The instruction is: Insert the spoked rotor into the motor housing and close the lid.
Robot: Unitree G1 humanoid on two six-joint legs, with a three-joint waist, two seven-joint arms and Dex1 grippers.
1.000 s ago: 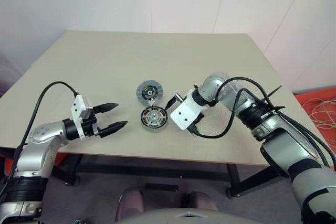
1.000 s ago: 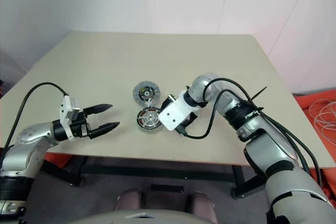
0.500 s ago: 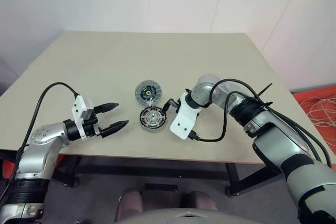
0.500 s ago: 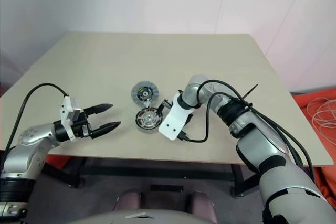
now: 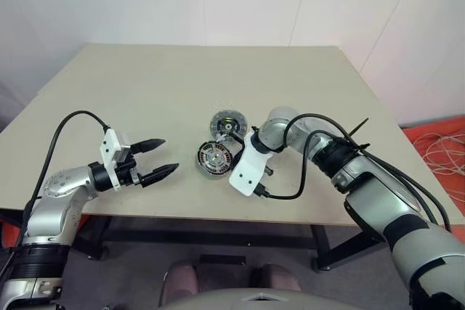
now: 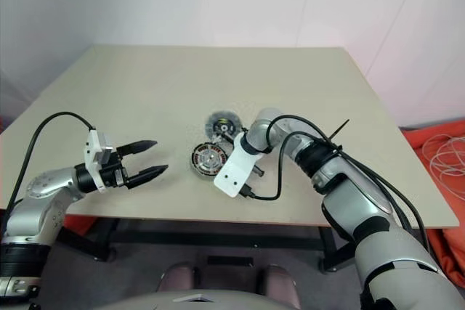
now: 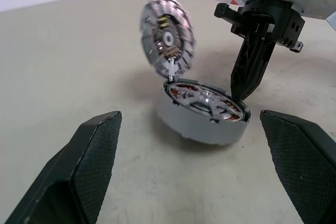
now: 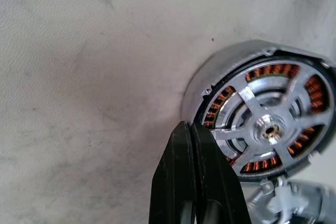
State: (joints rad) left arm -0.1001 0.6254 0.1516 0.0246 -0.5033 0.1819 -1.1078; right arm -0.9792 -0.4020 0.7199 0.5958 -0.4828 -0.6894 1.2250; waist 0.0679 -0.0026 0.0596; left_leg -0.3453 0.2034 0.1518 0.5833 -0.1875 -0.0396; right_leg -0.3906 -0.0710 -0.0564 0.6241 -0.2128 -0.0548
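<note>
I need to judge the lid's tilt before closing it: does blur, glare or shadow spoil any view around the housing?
Left wrist view: the lid is smeared along its upper edge, and its soft shadow lies beside the motor housing. Right wrist view: windings read clearly, mild glare on the spoked rotor, lid blurred at the frame corner. Both eye views: even light, no glare.

Motor housing [image 7: 205, 114]: a short round puck on the counter, copper windings showing.
Spoked rotor [image 8: 270, 129]: seated flat inside the housing.
Lid [image 7: 167, 38]: tilted up on edge, white-segmented face showing, touching the housing's rim.
</note>
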